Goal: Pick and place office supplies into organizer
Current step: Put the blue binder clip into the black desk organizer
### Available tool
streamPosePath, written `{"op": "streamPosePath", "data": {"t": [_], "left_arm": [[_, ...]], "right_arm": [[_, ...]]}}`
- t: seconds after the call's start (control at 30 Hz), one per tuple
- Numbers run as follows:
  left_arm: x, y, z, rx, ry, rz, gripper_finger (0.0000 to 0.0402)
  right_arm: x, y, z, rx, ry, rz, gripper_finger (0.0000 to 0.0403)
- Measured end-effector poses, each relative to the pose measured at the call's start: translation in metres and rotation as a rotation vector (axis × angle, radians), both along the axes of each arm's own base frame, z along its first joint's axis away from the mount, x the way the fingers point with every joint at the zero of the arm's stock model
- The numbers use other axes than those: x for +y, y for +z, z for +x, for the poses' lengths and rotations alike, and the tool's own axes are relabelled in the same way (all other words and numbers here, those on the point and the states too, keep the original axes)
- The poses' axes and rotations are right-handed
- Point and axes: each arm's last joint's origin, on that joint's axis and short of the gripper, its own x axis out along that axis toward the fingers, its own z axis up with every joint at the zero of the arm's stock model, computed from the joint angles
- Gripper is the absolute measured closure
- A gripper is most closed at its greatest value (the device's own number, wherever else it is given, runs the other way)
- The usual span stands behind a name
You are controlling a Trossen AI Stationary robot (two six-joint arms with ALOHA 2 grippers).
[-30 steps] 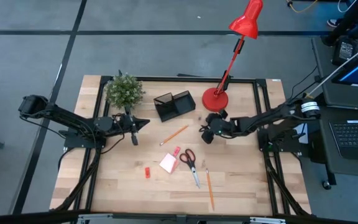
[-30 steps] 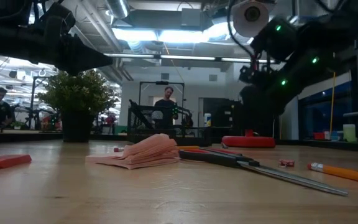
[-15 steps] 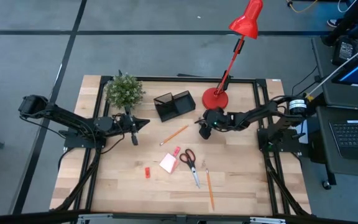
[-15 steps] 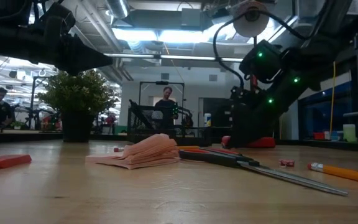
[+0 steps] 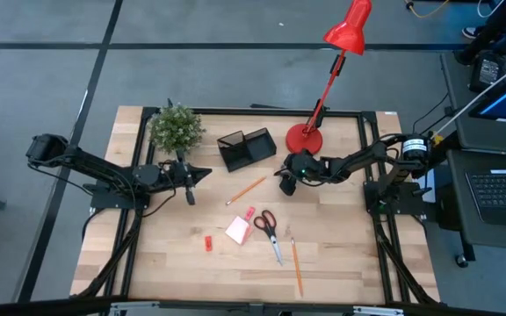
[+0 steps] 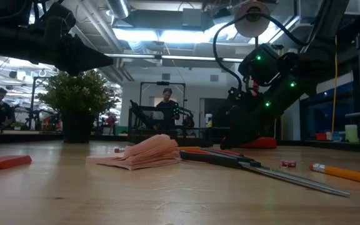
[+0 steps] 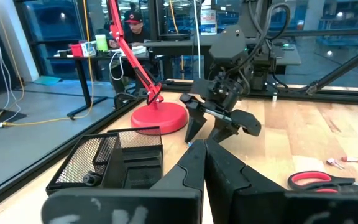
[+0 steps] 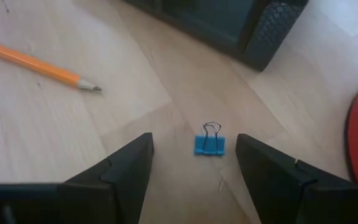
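- The blue binder clip lies flat on the tabletop, straight ahead of the right gripper and centred between its spread fingers.
- Its wire loops point toward the organizer, which sits just beyond.
- The left gripper, pressed together and empty, waits beside the plant, farther away.

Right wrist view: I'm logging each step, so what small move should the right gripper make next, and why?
Probably ease the right gripper straight down and close on the blue binder clip. Its fingers are open, and the clip lies flat on the table centred between them, not yet touched. The organizer stands just beyond it, and the orange pencil is off to one side.
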Motion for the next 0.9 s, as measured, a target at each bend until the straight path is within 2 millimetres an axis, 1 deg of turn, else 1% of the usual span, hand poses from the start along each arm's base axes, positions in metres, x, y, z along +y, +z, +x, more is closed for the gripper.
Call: {"op": "streamPosePath", "data": {"t": [0.27, 0.37, 0.63, 0.9], "left_arm": [[0.0, 0.0, 0.0, 0.0, 0.0, 0.0, 0.04], [0.0001, 0.0, 0.0, 0.0, 0.0, 0.0, 0.04], [0.0, 0.0, 0.0, -0.001, 0.0, -0.002, 0.04], [0.0, 0.0, 0.0, -0.001, 0.0, -0.003, 0.04]], "right_arm": [[-0.0008, -0.0006, -0.0006, 0.006, -0.006, 0.003, 0.0171], [-0.001, -0.0007, -0.0008, 0.007, -0.01, 0.001, 0.0188], [-0.0015, -0.001, -0.001, 0.01, -0.016, -0.004, 0.0246], [-0.0015, -0.001, -0.0012, 0.013, -0.016, -0.006, 0.0284]]}}
